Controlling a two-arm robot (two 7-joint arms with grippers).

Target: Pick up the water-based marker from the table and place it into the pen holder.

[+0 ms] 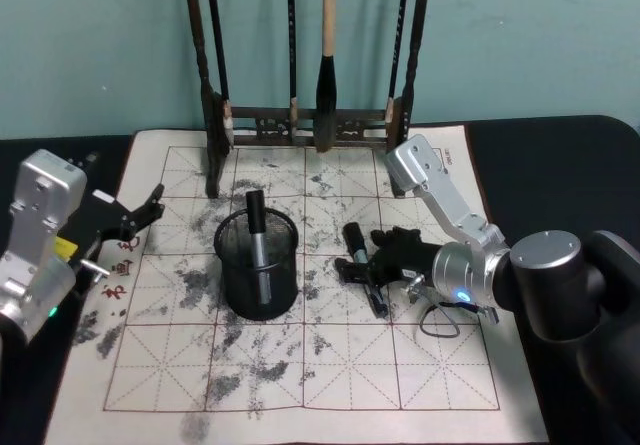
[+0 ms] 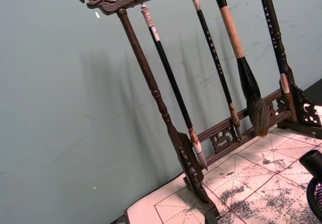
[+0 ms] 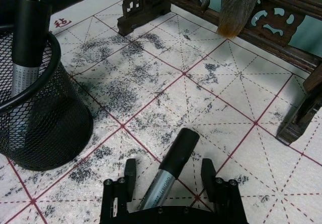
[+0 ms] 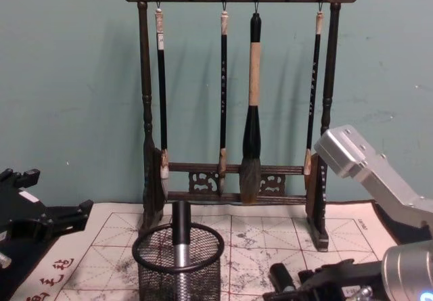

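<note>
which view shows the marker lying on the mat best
Right wrist view: the marker lies close up between the right gripper's open jaws. Head view shows it small, partly covered; chest view, just one end.

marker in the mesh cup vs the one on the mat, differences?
Pose: the cup marker stands nearly upright, cap up; the mat marker lies flat.
Place: the cup marker sits inside the pen holder; the mat marker lies on the mat to its right, between the open fingers of the right claw, unclamped.
Shared: black cap, grey barrel.
The left claw sits by the mat's left edge.
</note>
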